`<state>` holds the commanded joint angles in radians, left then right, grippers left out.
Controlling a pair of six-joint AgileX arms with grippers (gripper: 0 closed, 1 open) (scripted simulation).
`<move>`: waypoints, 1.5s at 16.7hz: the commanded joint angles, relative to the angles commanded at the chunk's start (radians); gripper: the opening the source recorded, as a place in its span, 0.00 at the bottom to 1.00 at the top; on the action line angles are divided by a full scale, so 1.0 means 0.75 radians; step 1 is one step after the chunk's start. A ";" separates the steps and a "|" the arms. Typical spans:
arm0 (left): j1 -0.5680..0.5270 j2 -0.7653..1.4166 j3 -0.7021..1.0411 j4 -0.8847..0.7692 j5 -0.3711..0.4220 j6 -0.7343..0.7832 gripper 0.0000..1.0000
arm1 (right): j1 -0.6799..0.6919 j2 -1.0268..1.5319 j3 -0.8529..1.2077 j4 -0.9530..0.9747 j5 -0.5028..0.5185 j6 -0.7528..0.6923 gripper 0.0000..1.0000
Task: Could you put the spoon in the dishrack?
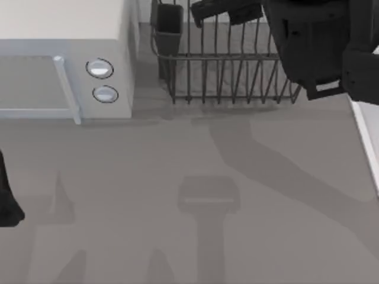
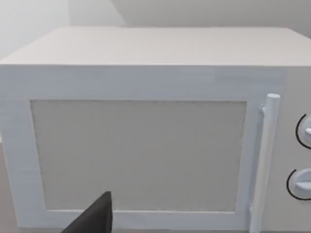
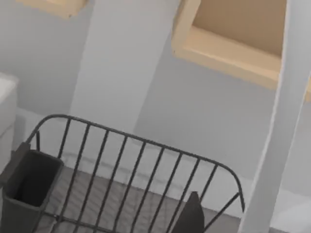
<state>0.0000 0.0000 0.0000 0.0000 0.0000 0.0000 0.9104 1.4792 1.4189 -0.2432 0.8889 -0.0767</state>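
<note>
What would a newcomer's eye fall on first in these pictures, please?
Probably the dark right arm at the top view's upper right, reaching over the dishrack, whose utensil cup sits at the corner nearest the microwave. Next comes the cream microwave at the upper left, with its two round knobs and door handle. The left arm sits at the left edge.

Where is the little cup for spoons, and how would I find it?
Look at the back of the table, beside the cream microwave, for the dark wire dishrack. The cup sits in the rack's corner nearest the microwave. It is a solid dark box, while everything around it is thin wire.
</note>
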 joint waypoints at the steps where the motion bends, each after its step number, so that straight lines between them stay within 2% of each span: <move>1: 0.000 0.000 0.000 0.000 0.000 0.000 1.00 | 0.051 -0.009 0.004 0.080 0.059 0.041 0.00; 5: 0.000 0.000 0.000 0.000 0.000 0.000 1.00 | 0.162 -0.046 0.023 0.278 0.217 0.137 0.00; 12: 0.000 0.000 0.000 0.000 0.000 0.000 1.00 | 0.150 -0.027 0.021 0.309 0.217 0.145 0.00; 16: 0.000 0.000 0.000 0.000 0.000 0.000 1.00 | 0.034 0.165 0.005 0.511 0.115 0.141 0.00; 21: 0.000 0.000 0.000 0.000 0.000 0.000 1.00 | -0.196 0.533 -0.057 0.996 -0.119 0.134 0.00; 25: 0.000 0.000 0.000 0.000 0.000 0.000 1.00 | -0.347 0.726 -0.106 1.227 -0.274 0.127 0.00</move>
<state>0.0000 0.0000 0.0000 0.0000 0.0000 0.0000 0.6504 2.0237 1.3393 0.6774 0.6838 0.0188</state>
